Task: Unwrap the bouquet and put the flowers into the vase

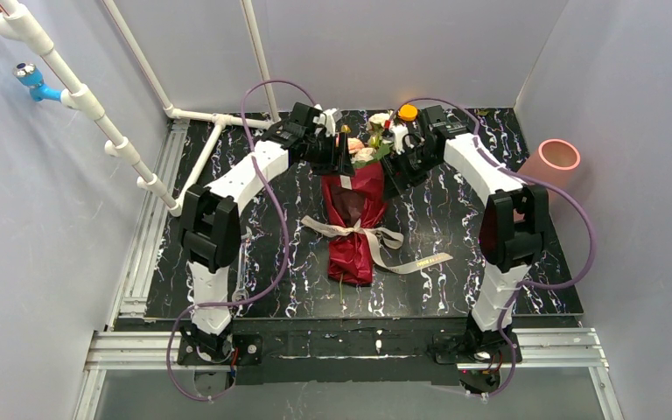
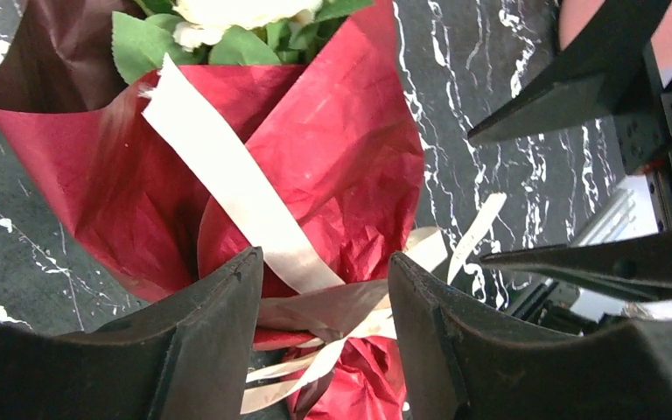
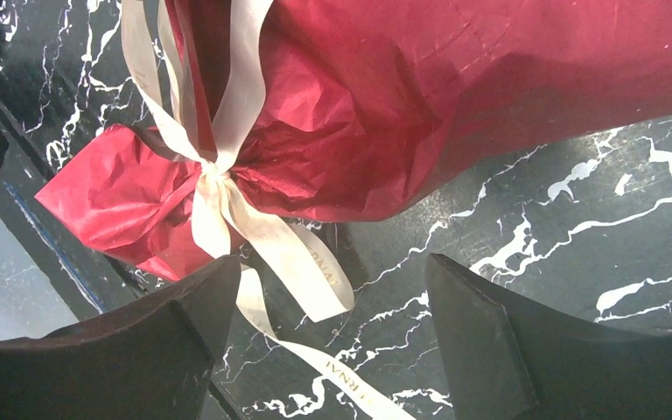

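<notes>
bouquet (image 1: pixel 354 223) blocking centre, vase (image 1: pixel 553 163) at right edge

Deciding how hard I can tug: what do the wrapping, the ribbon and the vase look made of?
Wrapping: thin paper, matte dark red, judging by its crinkles and sharp folds; possibly tissue.
Ribbon: flat beige fabric-like tape with a faint sheen and printed lettering.
Vase: smooth, matte salmon-pink; ceramic or plastic, the look leaves it open.

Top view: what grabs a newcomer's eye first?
The dark red bouquet lies in the middle of the table, tied with a beige ribbon, flowers at its far end. The left gripper and right gripper flank those flowers. A pink vase sits at the right edge.
</notes>
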Action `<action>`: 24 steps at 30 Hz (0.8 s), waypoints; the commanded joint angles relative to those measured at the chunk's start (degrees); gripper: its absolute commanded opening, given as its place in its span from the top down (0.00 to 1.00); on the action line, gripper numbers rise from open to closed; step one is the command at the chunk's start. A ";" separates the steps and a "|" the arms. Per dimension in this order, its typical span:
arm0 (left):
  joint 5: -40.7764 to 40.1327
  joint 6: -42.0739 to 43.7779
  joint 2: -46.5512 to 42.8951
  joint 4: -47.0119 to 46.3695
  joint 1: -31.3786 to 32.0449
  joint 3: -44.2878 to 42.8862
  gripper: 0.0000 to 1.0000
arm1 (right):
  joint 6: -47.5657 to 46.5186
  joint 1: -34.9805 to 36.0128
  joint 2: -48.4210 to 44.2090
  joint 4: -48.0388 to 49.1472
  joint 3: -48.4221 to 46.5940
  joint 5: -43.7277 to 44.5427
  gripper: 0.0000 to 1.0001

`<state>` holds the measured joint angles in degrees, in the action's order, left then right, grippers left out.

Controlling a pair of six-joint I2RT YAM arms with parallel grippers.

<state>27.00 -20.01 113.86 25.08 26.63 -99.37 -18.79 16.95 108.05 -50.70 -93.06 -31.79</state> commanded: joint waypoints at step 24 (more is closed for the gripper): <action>-22.08 -3.00 12.05 4.39 3.36 -14.70 0.46 | 7.46 0.36 5.37 5.35 -7.04 -4.30 0.32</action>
<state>9.56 -22.70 125.43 26.63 29.58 -111.39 -12.75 17.02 112.33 -46.57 -96.75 -33.91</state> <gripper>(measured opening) 0.520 0.684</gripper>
